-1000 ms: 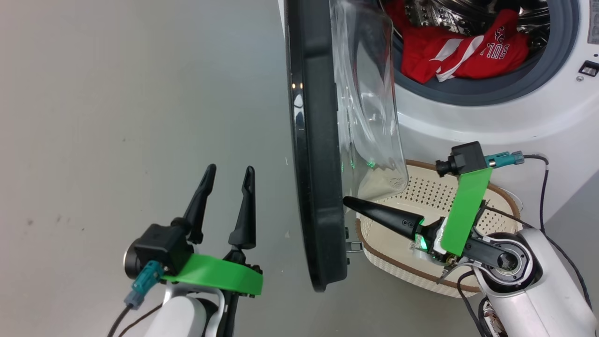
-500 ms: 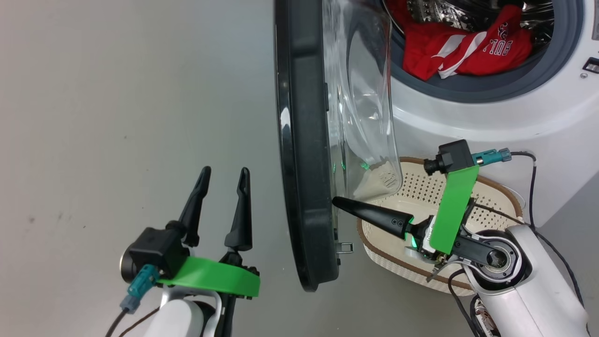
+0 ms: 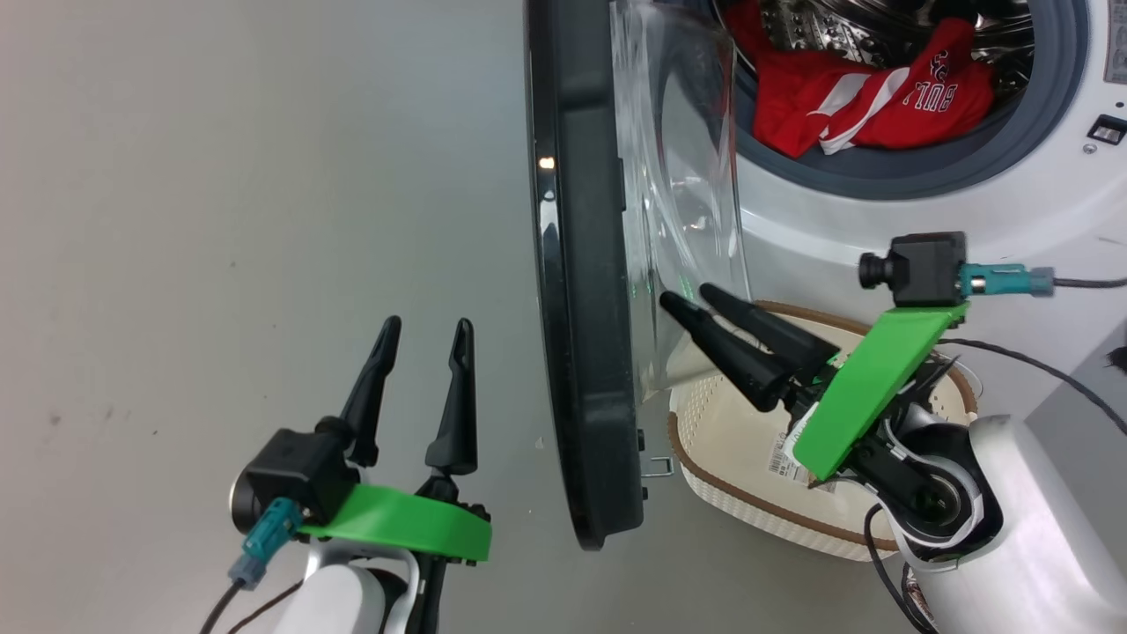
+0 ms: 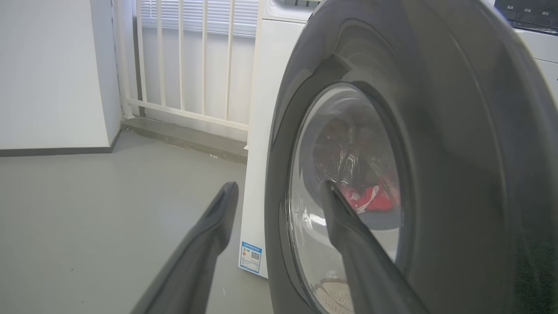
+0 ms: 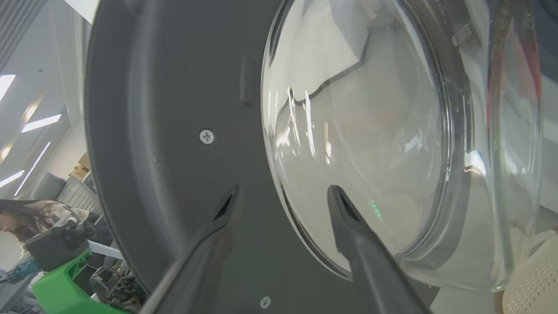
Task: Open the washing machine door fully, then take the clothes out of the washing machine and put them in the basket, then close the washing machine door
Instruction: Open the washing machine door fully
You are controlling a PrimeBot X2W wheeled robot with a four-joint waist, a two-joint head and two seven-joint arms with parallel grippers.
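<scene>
1. My left claw (image 3: 429, 323) sits at the lower left of the head view, fingers spread and empty, close to the door's (image 3: 585, 308) glossy outer face. If the door swings wider it sweeps towards this claw, so a knock is likely unless I pull that arm clear first.
2. My right claw (image 3: 687, 294), right of centre, is also spread and holds nothing. Its tips lie against or just short of the door's inner side, at the lower edge of the glass bowl (image 3: 687, 176); I cannot tell whether they touch. I judge that pushing from here with parted fingers risks one tip skidding along the curved glass and slipping off.
3. The basket (image 3: 731, 423) lies directly under that wrist, at the lower right, between door and washer (image 3: 924, 220). A dip of my forearm, or the cable (image 3: 1039, 370) trailing past its rim, could shove it out of the drop spot. The small metal latch hook (image 3: 656, 467) on the door's edge sits near the basket rim and might catch it.
4. The door stands edge-on to my head, seemingly only part open. Left so, its bowl bulges into my path to the drum.
5. The clothes (image 3: 863, 97), upper right, rest in the drum with a fold on the grey gasket. Dragged out carelessly, they could snag there or fall short onto the floor.
</scene>
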